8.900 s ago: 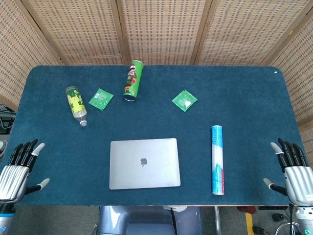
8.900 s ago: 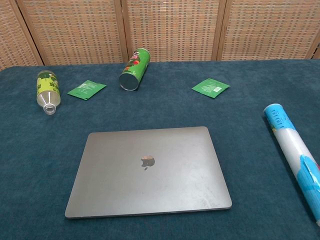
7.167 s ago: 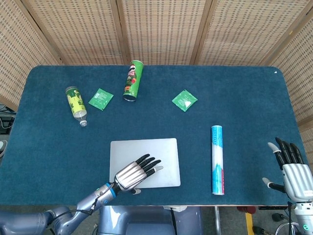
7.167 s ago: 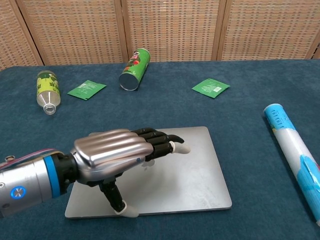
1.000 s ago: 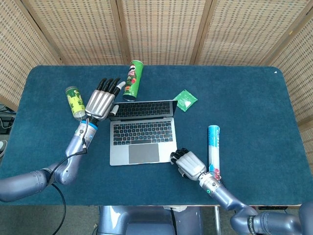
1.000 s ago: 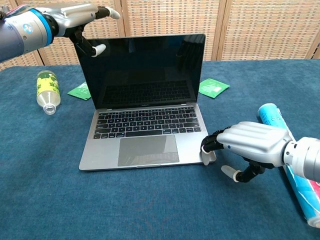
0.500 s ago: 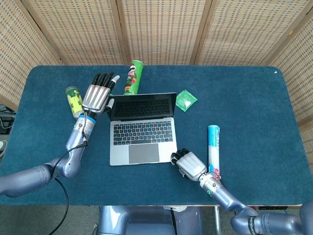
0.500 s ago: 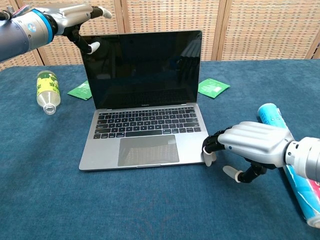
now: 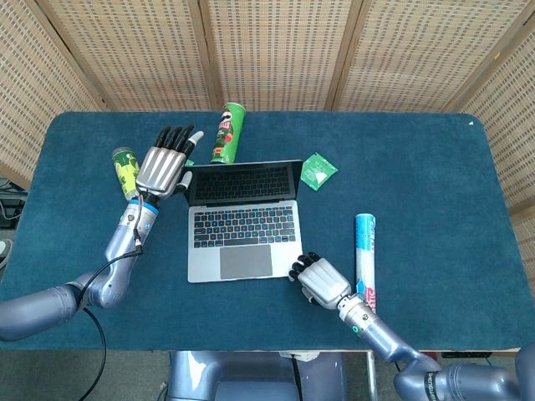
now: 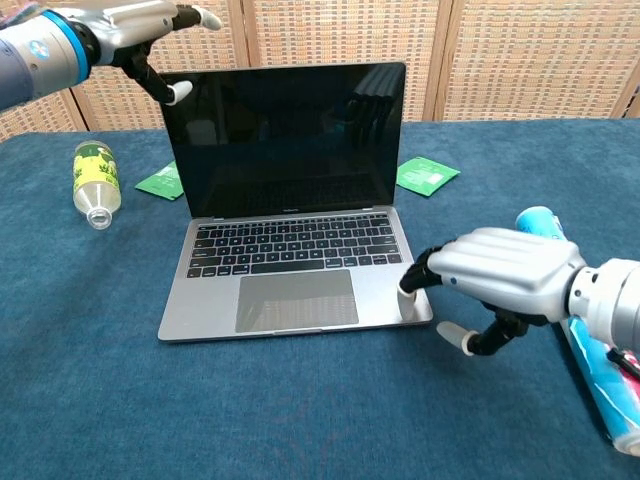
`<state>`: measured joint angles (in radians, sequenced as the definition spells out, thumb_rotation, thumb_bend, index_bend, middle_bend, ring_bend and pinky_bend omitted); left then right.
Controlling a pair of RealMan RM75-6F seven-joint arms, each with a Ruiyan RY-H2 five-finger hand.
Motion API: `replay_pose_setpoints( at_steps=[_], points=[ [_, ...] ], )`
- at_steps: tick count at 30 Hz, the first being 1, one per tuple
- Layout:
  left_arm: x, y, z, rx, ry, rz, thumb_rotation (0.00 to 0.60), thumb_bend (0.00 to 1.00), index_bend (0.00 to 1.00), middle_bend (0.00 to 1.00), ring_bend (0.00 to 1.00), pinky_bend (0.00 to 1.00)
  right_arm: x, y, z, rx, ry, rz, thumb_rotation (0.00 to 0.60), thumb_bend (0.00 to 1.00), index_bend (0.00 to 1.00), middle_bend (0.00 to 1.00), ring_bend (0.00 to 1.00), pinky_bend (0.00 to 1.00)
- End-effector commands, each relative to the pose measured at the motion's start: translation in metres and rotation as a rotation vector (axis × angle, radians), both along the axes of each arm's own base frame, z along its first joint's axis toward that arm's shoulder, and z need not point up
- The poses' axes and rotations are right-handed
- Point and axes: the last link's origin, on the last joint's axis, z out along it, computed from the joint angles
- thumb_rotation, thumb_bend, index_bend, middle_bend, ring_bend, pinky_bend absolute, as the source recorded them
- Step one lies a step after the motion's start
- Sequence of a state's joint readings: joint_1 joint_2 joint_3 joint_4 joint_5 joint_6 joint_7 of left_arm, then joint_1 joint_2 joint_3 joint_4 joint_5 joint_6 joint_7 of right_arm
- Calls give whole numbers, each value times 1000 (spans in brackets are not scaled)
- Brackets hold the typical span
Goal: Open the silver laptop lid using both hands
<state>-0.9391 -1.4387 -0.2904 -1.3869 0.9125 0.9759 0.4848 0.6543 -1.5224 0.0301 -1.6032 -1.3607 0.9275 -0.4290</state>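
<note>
The silver laptop [image 9: 242, 227] [image 10: 292, 280] stands open mid-table, its dark screen [image 10: 285, 135] nearly upright. My left hand [image 9: 161, 170] [image 10: 128, 26] is at the lid's top left corner, fingers spread, the thumb right by the lid's edge; I cannot tell whether it touches. My right hand [image 9: 321, 280] [image 10: 503, 275] sits at the base's front right corner, its bent fingertips resting on the palm rest, thumb hanging free below. Neither hand holds anything.
A green chip can [image 9: 227, 135] lies behind the lid. A green bottle [image 9: 124, 172] [image 10: 94, 180] lies at the left, green packets [image 9: 318, 170] [image 10: 428, 172] beside the laptop. A white and blue tube [image 9: 364, 251] [image 10: 541, 224] lies just right of my right hand.
The right hand has lifted a little and its fingertips now rest on the base's corner. The left hand has drifted slightly left of the lid. The lid stays nearly upright.
</note>
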Motion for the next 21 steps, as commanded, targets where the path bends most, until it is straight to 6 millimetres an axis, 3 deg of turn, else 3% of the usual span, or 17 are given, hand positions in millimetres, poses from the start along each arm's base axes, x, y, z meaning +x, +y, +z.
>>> replay_pose_setpoints(
  at_steps=[1,7,10,12,15,18,21],
  points=[
    [2,-9,17,14,-24,-44,600,469,0,0,0,0,10,-4,12,-38,-66,17,600,676,386,369,225,253],
    [7,-20,49,50,-75,-101,600,466,0,0,0,0,18,-13,41,-101,-154,37,600,663,386,369,224,253],
    [2,-32,82,101,-105,-123,600,405,0,0,0,0,12,-20,85,-203,-195,56,600,662,386,369,225,253],
    [-10,-43,98,123,-129,-120,600,265,0,0,0,0,-1,-21,113,-270,-214,58,600,663,386,369,225,253],
    [-29,-56,109,138,-172,-111,600,28,0,0,0,0,-19,-20,140,-339,-249,44,600,666,386,368,224,243],
    [-64,-81,117,155,-225,-62,600,0,0,0,0,0,-48,-15,169,-435,-284,12,600,651,382,360,222,194],
    [-99,-109,117,169,-250,18,600,0,0,0,0,0,-77,-4,186,-493,-291,-14,600,451,344,293,163,91]
  ],
)
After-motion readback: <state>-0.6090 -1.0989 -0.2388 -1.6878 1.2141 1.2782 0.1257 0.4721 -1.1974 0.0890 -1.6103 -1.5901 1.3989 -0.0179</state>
